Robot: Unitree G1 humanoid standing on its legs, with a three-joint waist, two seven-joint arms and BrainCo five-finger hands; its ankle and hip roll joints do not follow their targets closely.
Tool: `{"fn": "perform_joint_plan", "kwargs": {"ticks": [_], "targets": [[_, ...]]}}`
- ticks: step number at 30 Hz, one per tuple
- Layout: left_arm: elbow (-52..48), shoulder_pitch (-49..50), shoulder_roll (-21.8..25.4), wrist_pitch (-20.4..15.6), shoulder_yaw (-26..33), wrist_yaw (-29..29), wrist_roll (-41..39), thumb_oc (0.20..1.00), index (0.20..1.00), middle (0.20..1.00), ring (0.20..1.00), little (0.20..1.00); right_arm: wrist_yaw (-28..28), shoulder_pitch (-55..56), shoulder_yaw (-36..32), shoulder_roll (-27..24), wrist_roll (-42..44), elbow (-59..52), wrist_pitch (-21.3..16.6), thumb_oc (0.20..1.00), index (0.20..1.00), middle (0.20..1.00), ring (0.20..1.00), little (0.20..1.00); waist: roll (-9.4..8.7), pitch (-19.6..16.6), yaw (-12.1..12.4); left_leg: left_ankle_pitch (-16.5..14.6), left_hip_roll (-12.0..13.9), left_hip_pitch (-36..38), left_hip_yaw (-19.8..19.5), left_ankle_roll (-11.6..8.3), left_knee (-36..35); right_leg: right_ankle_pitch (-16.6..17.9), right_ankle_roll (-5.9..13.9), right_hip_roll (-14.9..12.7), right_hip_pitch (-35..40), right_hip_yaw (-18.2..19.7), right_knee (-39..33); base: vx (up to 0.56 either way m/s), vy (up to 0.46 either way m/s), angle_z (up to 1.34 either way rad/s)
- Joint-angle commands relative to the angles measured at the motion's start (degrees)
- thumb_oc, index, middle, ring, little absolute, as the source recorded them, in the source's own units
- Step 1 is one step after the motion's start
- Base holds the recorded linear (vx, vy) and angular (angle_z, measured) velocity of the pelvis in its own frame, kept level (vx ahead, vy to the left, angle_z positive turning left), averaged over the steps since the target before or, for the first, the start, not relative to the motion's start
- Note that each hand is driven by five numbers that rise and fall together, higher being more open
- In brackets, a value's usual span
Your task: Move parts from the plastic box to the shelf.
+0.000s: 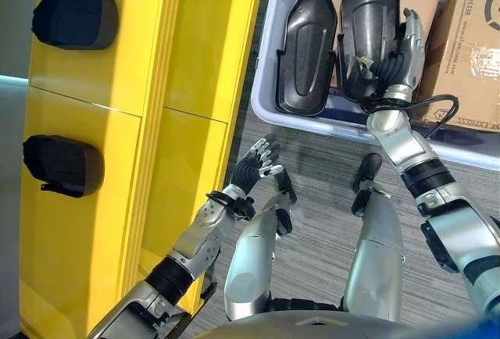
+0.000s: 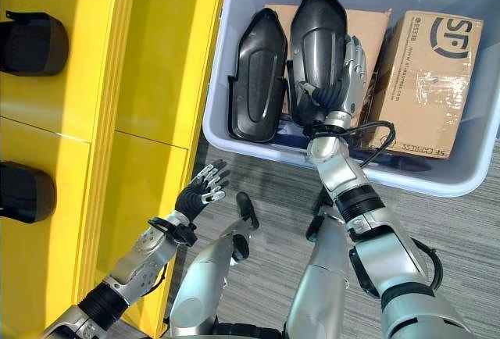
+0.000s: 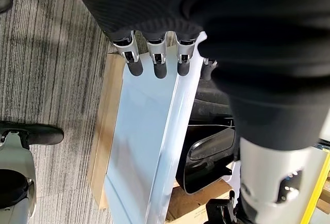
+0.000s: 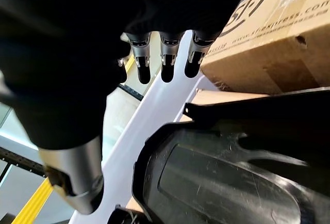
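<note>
Parts sit in two places as we see them: two black shells stand upright in the plastic box (image 2: 234,132), and two more rest on the yellow shelf (image 1: 101,222). In the box, the left part (image 2: 258,77) leans beside the right part (image 2: 316,42), with cardboard boxes (image 2: 430,81) behind and beside them. Our right hand (image 2: 348,69) reaches into the box and lies against the right part's far edge, fingers spread along it, so we take it as not yet gripping that part. Our left hand (image 2: 201,190) hangs over the grey carpet (image 2: 266,175) between shelf and box, fingers straight and spread, holding nothing. On the shelf, one part (image 1: 74,17) sits on an upper bay and another (image 1: 61,165) on the bay below.
</note>
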Motion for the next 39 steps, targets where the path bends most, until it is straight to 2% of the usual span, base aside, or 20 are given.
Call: {"fn": "perform_joint_plan", "kwargs": {"ticks": [1,13,30,36,39], "targets": [[-5.18,0.29,-1.80,-1.15,-1.90,-0.82,1.98,1.000,1.000,1.000,1.000,1.000,-1.95,-6.58,-0.56,-0.97,0.43,-0.37,-1.29,1.000,1.000,1.000,1.000,1.000,4.80,1.54,0.14,-6.81,2.78,-4.06,-0.65,-0.90,8.55,-7.08,5.01,-0.91,2.25,3.38,4.17,0.01,-0.005,0.04],[-4.75,-0.76,-2.00,-0.32,-3.04,0.48,1.68,1.000,1.000,1.000,1.000,1.000,-3.16,-7.52,-0.98,-1.37,3.87,4.30,-0.84,1.000,1.000,1.000,1.000,1.000,5.08,1.54,0.17,-7.30,3.30,-5.76,-0.34,-0.97,10.03,-8.11,4.48,-1.23,0.33,3.46,6.38,0.03,-0.006,0.02],[-4.09,-1.23,-2.90,-0.16,-4.05,2.17,2.57,1.000,1.000,1.000,1.000,1.000,-3.90,-7.01,-3.36,-1.28,10.21,8.48,-3.31,1.000,1.000,1.000,1.000,1.000,5.36,1.54,-0.02,-8.38,3.69,-9.00,-0.16,-0.82,12.55,-9.92,3.55,-1.10,-3.41,4.15,10.11,0.01,-0.004,0.00],[-4.03,-1.48,-2.65,0.27,-4.29,1.88,2.09,1.000,1.000,1.000,1.000,1.000,-2.52,-7.55,-3.36,-2.10,12.15,10.69,-2.88,1.000,1.000,1.000,1.000,1.000,5.65,1.54,-0.02,-8.44,3.79,-9.58,-0.17,-0.94,12.92,-10.26,3.35,-1.21,-4.25,4.30,10.87,0.00,0.000,0.00],[-3.92,-1.77,-2.76,0.54,-4.51,2.12,2.09,1.000,1.000,1.000,1.000,1.000,-1.68,-8.16,-3.01,-2.57,12.28,12.36,-1.28,1.000,1.000,1.000,1.000,1.000,5.84,1.54,0.08,-8.19,3.77,-10.02,-0.35,-1.08,12.72,-10.22,3.28,-1.11,-4.83,4.42,10.92,0.00,0.000,0.00]]}}
